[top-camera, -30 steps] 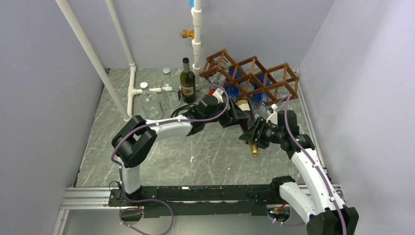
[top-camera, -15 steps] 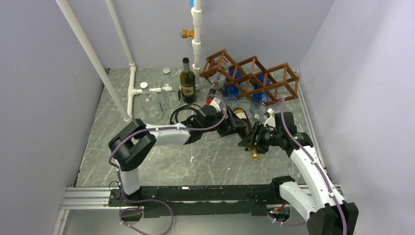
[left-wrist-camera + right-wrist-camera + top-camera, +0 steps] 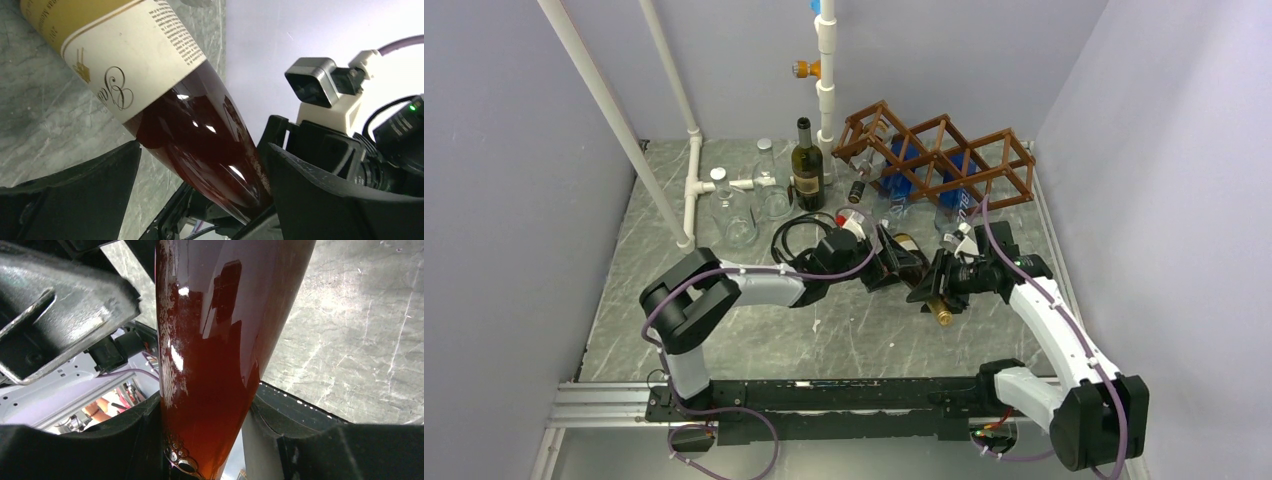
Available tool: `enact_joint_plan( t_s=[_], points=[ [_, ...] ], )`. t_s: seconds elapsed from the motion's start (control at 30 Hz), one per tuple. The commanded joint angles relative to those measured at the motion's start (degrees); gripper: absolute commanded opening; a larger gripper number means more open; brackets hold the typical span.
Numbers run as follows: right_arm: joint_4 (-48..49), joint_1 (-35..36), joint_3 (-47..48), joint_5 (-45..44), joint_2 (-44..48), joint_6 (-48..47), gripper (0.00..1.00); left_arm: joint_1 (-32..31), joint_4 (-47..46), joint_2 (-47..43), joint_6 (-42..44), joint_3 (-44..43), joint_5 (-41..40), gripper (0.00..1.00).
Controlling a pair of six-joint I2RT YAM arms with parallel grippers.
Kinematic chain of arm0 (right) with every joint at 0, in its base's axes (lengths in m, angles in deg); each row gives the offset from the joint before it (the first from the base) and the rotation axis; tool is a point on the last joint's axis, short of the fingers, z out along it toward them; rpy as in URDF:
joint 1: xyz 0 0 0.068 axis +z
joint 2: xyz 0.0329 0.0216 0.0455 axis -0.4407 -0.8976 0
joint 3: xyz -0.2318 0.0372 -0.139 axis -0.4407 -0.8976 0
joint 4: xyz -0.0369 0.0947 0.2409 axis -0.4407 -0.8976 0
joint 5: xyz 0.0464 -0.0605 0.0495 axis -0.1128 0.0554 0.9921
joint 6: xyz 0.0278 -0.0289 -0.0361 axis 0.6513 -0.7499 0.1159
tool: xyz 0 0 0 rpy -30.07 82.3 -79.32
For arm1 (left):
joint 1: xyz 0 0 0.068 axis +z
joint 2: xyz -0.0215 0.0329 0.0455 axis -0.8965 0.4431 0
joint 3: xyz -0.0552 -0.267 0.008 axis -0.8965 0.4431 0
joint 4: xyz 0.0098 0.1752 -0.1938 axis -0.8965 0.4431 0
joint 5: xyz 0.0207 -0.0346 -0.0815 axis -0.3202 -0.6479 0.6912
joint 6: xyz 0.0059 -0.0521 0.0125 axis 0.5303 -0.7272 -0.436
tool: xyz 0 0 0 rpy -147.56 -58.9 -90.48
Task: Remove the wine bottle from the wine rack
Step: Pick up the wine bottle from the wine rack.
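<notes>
Two grippers at one wine bottle (image 3: 150, 75). The right gripper (image 3: 210, 415) is clamped narrow on the neck end. The left gripper (image 3: 202, 150) is spread wide with its fingers flanking the body; contact can't be told. The bottle lies tilted over the counter (image 3: 824, 330), out of the wine rack (image 3: 939, 155), which is near at its 1 o'clock. Versus a second ago, the left jaws have widened, and the bottle and both wrists have shifted toward 7 o'clock, away from the rack. Bare counter from 6 to 8 o'clock; standing dark bottle (image 3: 805, 165) and glasses (image 3: 734, 215) at 10–11; wall at 3.
</notes>
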State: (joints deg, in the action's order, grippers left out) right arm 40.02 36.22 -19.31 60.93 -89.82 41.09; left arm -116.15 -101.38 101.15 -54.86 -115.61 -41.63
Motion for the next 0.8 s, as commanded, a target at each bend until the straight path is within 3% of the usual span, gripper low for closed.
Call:
enact_joint_plan(
  t_s=[0.0,0.17,0.33,0.53,0.77],
  points=[
    [8.65,0.48,7.07,7.71,0.47,-4.64,0.0,-0.24,-7.87,-5.52,-0.62,1.65,-0.88,0.99],
    [8.02,0.48,8.58,7.5,-1.35,-4.71,0.0,0.88,-9.2,-8.84,1.6,5.92,-1.44,1.0],
    [7.38,0.46,10.23,7.21,-2.44,-5.79,0.0,2.29,-6.55,-16.62,10.45,11.23,-2.79,1.0],
    [6.72,0.44,11.26,7.03,-3.44,-7.06,0.0,2.55,6.51,-28.33,34.04,14.1,-6.48,0.99],
    [5.6,0.56,12.18,7.31,-4.75,-8.75,0.0,2.34,7.47,-39.83,67.69,18.93,-9.14,0.99]
  ],
)
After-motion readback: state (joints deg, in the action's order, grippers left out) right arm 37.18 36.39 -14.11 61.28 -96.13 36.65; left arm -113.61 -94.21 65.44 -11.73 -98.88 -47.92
